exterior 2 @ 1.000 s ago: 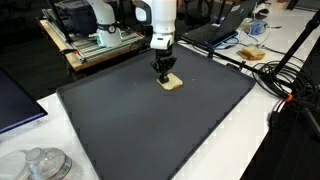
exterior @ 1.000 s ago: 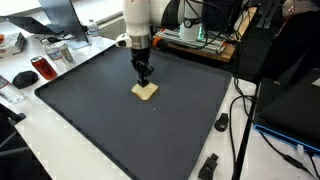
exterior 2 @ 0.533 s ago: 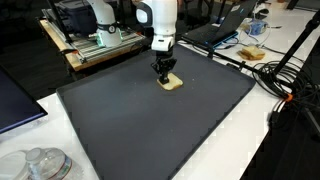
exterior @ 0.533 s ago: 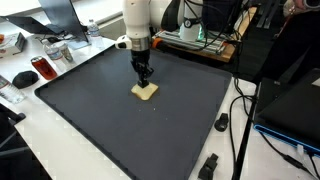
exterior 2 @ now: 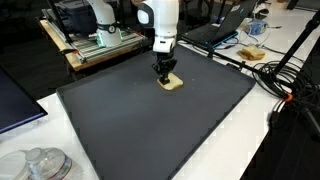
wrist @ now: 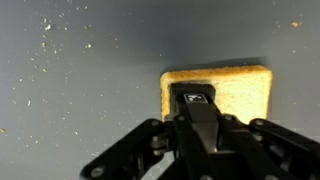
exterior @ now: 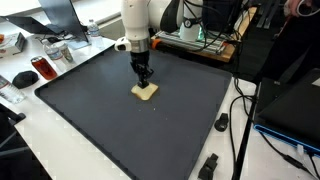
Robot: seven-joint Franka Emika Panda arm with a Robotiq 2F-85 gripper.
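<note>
A flat tan square slice of bread (exterior: 147,93) (exterior 2: 174,84) lies on the dark grey mat (exterior: 110,115) (exterior 2: 140,125), towards its far side. My gripper (exterior: 144,80) (exterior 2: 166,76) points straight down with its fingertips slightly apart. They rest on or hover just over the bread's edge; I cannot tell whether they touch it. In the wrist view the bread (wrist: 238,88) fills the middle right, and the gripper (wrist: 195,100) covers its left part. The black fingers (wrist: 200,125) are slightly open, most likely with something between them.
The mat lies on a white table. A red can (exterior: 43,68) and a black mouse (exterior: 24,78) sit beside the mat. Two small black parts (exterior: 221,123) (exterior: 208,167) and cables (exterior: 240,130) lie off another edge. A laptop (exterior 2: 225,35) stands behind, and a glass jar (exterior 2: 40,165) sits in front.
</note>
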